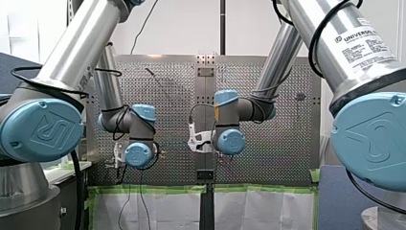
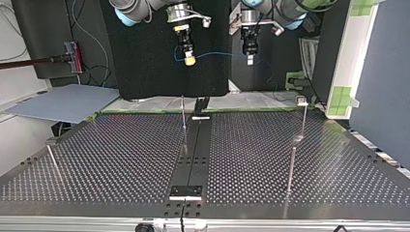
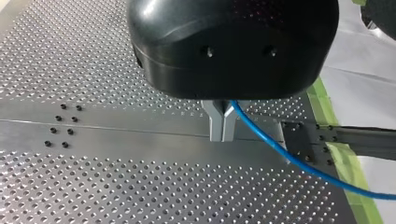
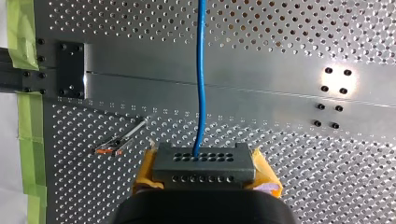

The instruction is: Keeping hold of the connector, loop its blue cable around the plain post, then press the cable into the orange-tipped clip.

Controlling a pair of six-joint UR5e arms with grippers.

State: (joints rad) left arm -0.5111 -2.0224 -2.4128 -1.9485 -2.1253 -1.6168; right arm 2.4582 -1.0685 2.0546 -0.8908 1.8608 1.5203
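Trailing blue cable (image 4: 201,84), connector (image 4: 204,161) in right hand (image 4: 205,171).

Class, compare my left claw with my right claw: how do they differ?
My left claw has bare metal fingers; my right claw has yellow pads. The left claw pinches the blue cable itself; the right claw grips the dark connector. Both are shut.

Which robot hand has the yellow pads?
My right hand, gripping the connector: its pads are yellow. My left hand, on the blue cable, shows bare metal fingers.
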